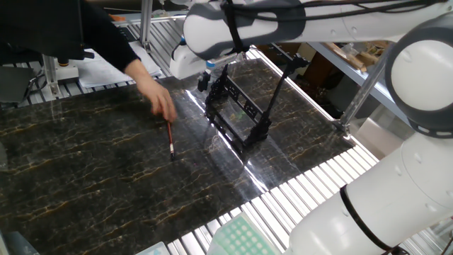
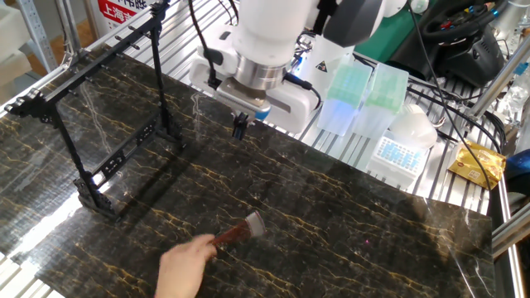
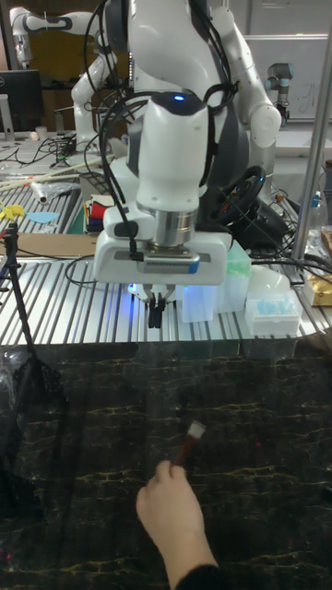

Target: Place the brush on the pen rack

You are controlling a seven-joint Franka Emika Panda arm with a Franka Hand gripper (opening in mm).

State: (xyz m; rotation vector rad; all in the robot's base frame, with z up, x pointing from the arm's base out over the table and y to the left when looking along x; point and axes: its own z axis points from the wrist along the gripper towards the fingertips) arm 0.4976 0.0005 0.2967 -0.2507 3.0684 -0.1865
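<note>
Brush (image 2: 234, 233) lies on the dark marble table (image 2: 348, 248), well below and in front of the gripper (image 2: 240, 126), its long axis running toward the gripper, pale tip nearest it; a person's hand (image 2: 184, 266) grips its far end. Gripper fingers are pressed together, holding nothing, beside the pen rack (image 2: 99, 124)

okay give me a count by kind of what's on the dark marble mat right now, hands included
brush: 1
pen rack: 1
person's hand: 1, at the brush
Total: 3
The end effector hangs above the mat, not on it.
</note>
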